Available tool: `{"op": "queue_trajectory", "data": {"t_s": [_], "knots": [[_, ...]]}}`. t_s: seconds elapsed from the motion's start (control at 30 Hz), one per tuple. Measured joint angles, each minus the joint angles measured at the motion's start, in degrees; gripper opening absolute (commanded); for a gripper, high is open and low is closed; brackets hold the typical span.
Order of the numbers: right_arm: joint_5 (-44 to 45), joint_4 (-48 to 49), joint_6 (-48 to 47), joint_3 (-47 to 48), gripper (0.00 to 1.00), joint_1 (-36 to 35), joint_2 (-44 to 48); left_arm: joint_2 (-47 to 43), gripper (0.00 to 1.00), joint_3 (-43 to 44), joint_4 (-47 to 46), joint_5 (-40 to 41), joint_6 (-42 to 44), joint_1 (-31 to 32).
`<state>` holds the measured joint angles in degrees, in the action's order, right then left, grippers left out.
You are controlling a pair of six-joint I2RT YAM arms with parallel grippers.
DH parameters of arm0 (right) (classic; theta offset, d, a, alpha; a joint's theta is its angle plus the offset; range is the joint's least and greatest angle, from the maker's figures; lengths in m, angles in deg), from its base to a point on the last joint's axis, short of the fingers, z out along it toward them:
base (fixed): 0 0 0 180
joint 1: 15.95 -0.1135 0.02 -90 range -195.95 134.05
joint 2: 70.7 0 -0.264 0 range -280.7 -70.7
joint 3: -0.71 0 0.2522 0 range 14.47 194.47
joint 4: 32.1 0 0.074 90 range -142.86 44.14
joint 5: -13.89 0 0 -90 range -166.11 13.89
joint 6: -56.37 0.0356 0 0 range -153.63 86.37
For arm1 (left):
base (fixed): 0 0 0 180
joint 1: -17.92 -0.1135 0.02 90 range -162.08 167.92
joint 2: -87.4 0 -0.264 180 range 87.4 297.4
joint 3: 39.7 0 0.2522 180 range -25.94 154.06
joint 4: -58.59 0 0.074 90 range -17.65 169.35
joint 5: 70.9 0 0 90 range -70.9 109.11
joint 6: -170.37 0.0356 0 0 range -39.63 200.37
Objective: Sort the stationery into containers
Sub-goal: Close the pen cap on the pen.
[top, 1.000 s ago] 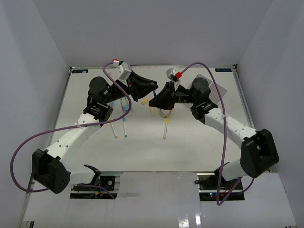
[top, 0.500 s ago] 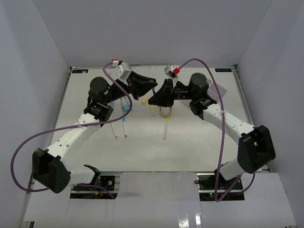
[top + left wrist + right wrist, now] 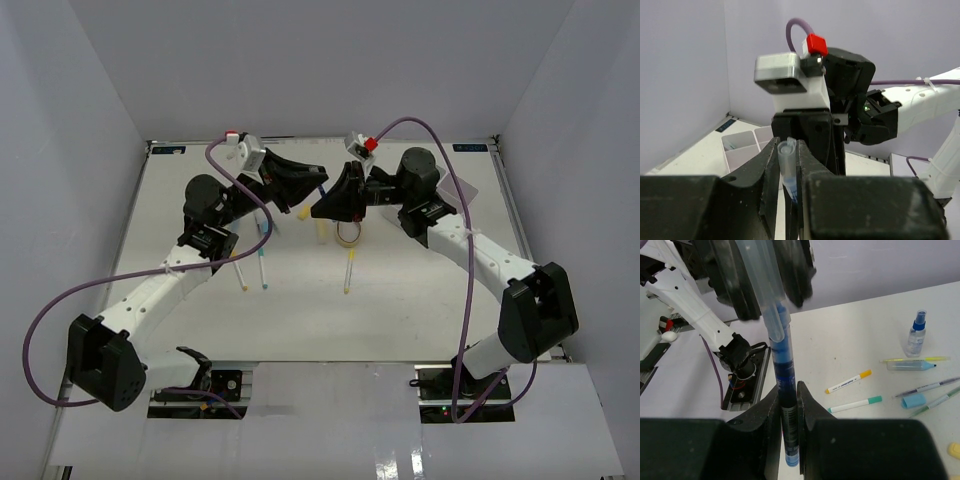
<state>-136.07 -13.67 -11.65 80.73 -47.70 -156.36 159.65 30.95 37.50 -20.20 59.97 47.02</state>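
Top external view, upper centre: the left jaws were clamped on a clear cap [image 3: 786,159]. They met the right jaws, clamped on a blue pen [image 3: 785,405] above the desk [image 3: 400,310], pen end touching the cap. Left wrist view showed a white tray [image 3: 742,147] at middle left. Right wrist view showed a yellow-capped marker [image 3: 849,381] lying at right.

Bright, even, diffuse overhead light. White table [image 3: 400,320] near blown out, shadows faint and soft. Glare on glossy near ledge [image 3: 390,455]. Wrist views: close foreground dark, soft; background sharper.
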Motion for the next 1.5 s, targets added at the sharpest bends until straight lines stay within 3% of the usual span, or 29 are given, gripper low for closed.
{"op": "queue_trajectory", "data": {"t_s": [0.37,0.5,0.73,1.1,1.5], "knots": [[-0.28,0.15,1.27,4.07,0.08,0.28,-0.2,-0.48,0.0,-2.91,0.68,-0.22,-4.11,0.66],[0.28,1.07,1.7,4.07,0.08,0.46,-0.15,-0.63,0.0,0.11,5.95,-0.13,-3.61,0.7],[2.25,5.57,2.58,-1.29,0.08,0.13,3.63,-1.84,0.15,4.61,15.85,-2.97,-1.97,1.7],[2.93,9.42,2.99,-8.02,0.08,0.24,5.25,-5.14,0.35,1.79,24.79,-4.02,-1.03,1.68],[5.22,14.73,5.18,-12.44,0.08,0.66,5.6,-5.16,0.41,1.22,28.46,-5.22,-0.63,2.12]]}}
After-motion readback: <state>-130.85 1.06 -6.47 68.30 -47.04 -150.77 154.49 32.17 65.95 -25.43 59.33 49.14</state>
